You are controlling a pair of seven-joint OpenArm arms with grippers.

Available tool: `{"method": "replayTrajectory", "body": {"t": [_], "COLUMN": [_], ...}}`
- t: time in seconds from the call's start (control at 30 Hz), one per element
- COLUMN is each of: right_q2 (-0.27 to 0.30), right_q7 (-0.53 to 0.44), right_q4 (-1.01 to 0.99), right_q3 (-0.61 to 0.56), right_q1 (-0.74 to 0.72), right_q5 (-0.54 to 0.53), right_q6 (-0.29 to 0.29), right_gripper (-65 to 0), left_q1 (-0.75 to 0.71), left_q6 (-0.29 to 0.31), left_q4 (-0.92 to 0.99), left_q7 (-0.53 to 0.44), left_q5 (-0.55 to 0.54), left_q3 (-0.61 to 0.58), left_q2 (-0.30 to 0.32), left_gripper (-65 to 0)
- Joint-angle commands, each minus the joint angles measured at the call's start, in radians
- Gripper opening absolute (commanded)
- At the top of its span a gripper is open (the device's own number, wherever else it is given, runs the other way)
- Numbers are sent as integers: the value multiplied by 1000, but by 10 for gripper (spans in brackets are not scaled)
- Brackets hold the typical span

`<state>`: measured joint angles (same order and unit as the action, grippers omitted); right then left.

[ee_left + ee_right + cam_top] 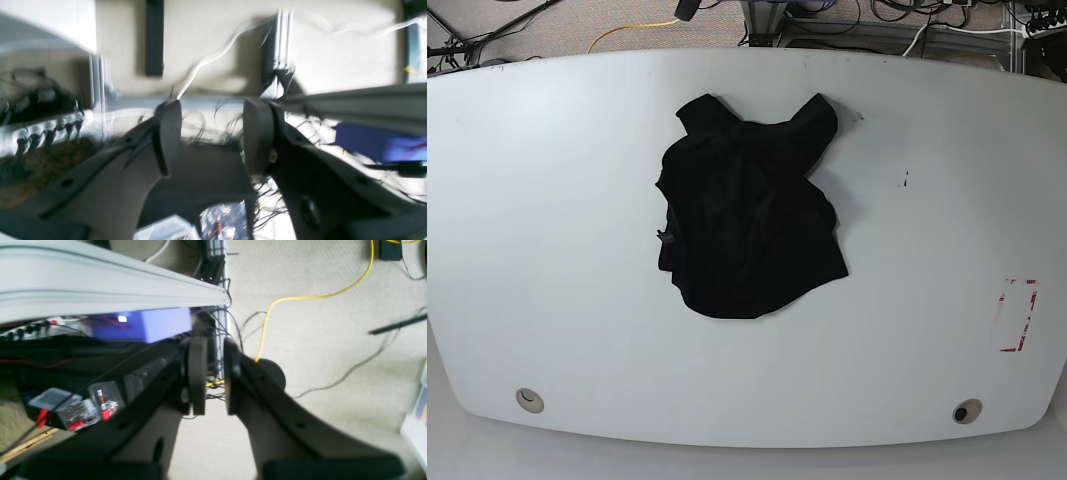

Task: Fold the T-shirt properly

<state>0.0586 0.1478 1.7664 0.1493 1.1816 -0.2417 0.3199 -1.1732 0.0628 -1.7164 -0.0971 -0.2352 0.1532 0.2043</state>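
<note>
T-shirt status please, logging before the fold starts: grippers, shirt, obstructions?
Left gripper open, empty. Right gripper open, empty. T-shirt crumpled mid-table, unfolded. Nothing on it.

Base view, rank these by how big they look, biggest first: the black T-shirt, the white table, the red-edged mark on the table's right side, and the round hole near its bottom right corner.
1. white table
2. T-shirt
3. red-edged mark
4. round hole
</note>
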Motion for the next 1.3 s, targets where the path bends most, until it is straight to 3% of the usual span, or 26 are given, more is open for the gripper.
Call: {"method": "replayTrajectory", "body": {"t": [0.0, 0.17, 0.37, 0.57, 0.67, 0.77, 0.83, 1.0, 1.27], "right_q2": [2, -42, -39, -39, -38, -38, -38, -38, -16], "right_q7": [-15, -12, -12, -10, 9, 106, 178, 376, 551], "right_q4": [83, 201, 231, 232, 234, 235, 235, 231, 99], "right_q3": [25, 106, 138, 132, 129, 134, 137, 137, 134], "right_q1": [42, 53, -48, -207, -285, -397, -466, -636, -853], "right_q5": [-9, -9, -9, -2, -8, -8, -6, 0, 0], "right_q6": [6, 6, 8, 8, 11, 77, 118, 192, 195], "right_gripper": [-571, -571, -566, -560, -503, -390, -352, -338, -338], "left_q1": [-43, -66, -60, -38, 3, 36, 51, 66, 91], "left_q6": [6, 4, 4, 4, 6, 7, 7, 7, 7], "left_q4": [-55, -138, -178, -208, -205, -205, -205, -210, -211], "left_q7": [-10, -10, -8, -6, 38, 96, 106, 106, 106], "left_q5": [-33, -65, -65, -63, -59, -60, -65, -65, -66], "left_q3": [-2, 24, 41, 36, 24, 24, 24, 26, 21], "left_q2": [22, 42, 39, 39, 39, 40, 40, 39, 37], "left_gripper": [-371, -371, -365, -178, -165, -190, -197, -194, -196]}}
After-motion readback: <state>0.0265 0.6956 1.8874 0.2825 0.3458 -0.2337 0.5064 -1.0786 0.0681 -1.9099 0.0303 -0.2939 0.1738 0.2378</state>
